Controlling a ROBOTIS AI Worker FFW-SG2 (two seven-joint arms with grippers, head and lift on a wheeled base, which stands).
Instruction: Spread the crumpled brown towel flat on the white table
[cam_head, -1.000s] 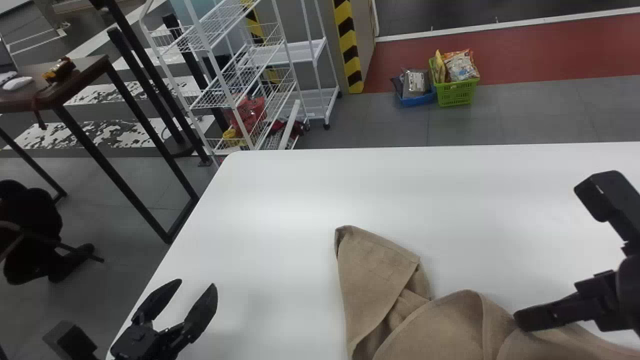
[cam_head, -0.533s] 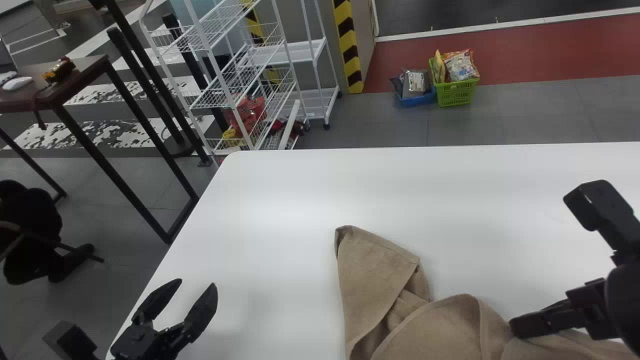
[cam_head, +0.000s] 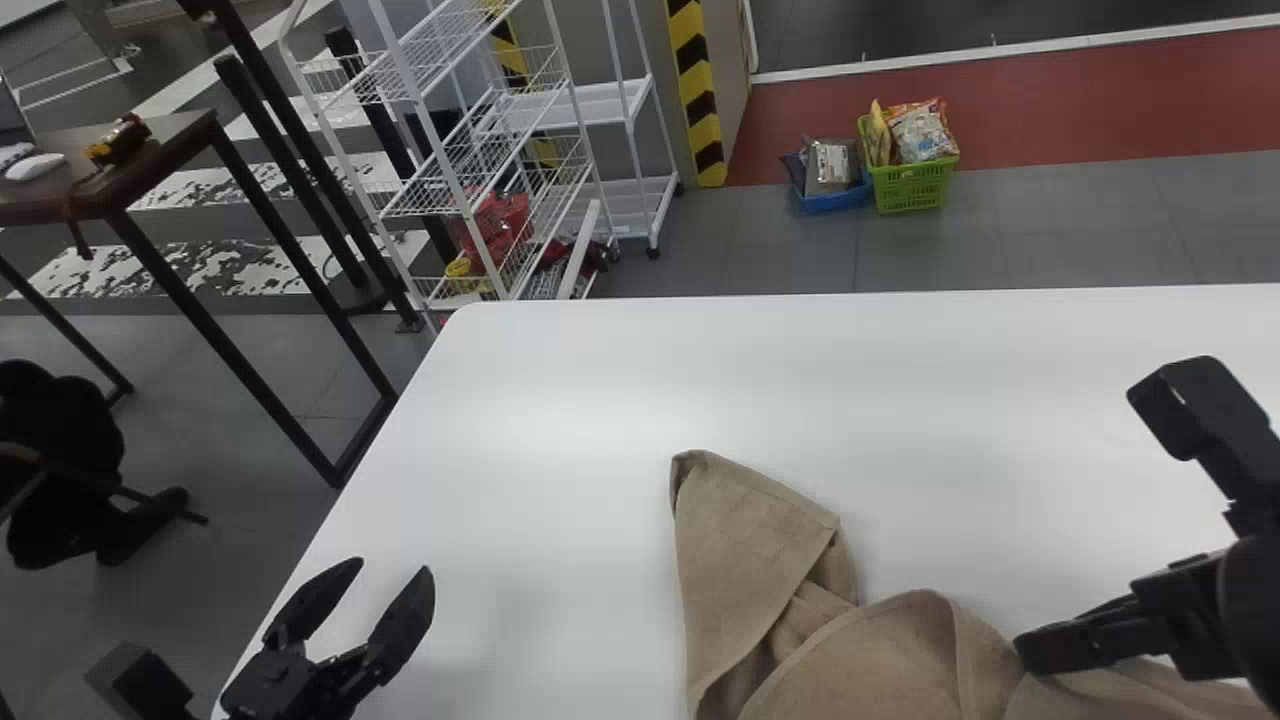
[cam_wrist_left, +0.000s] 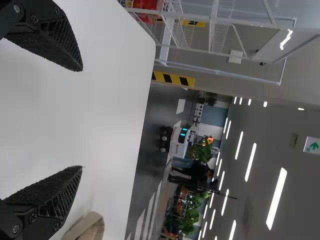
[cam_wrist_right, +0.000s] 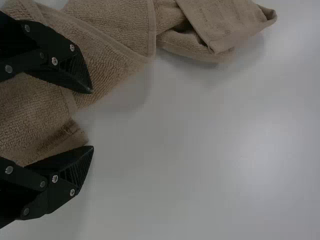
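On the tabletop (cam_head: 560, 400), well in from its left and far edges: the brown towel (cam_head: 880, 660), bunched and creased, running on past the bottom of the head view.
Folded flap (cam_head: 760, 520): doubled over toward the far edge, with a deep crease between it and the rounded bulge beside it.
Right gripper (cam_wrist_right: 92, 120): fingers parted by a moderate gap, clamped on nothing; it is low at the right-hand part of the towel. Whether either fingertip touches the cloth, I cannot tell.
Loose end (cam_wrist_right: 70, 135): a hemmed bit of towel lying behind the gap between those fingers, close to the lower one in the right wrist view.
Left gripper (cam_head: 395, 567): waiting by the tabletop's left edge, fingers wide apart and empty, well apart from the cloth.
Step in hand: most likely getting a first grip on an edge of the towel; the spreading proper looks mostly undone.
Next move: set the right fingers either side of the loose end, close on the hem alone, then lift slightly and draw it outward so the overlapped layers slide open.
Risk: too deep a pinch could catch two layers and drag the whole bundle; the folded flap will probably need its own pull.
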